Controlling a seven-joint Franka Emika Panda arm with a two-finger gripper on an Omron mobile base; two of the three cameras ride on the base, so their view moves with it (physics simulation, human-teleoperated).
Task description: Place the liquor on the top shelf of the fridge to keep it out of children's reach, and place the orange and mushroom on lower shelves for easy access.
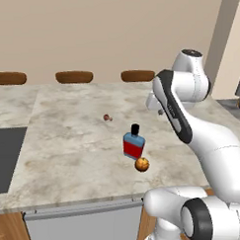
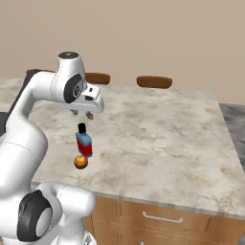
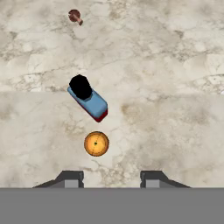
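Liquor (image 3: 89, 99) upright mid-counter (image 1: 66, 154), orange (image 3: 96, 144) just beside toward front edge, mushroom (image 3: 75, 16) farther back. Gripper (image 3: 112, 179) hangs above, jaws apart, empty; we judge pre-grasp alignment.

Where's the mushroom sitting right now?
The mushroom lies on the marble counter, apart from the liquor and orange, farther back and left of them in the left base view.

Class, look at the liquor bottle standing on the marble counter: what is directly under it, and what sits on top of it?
Under the liquor bottle lies the marble counter; its footprint is covered by the bottle itself. A black cap tops its neck, and nothing rests on that.
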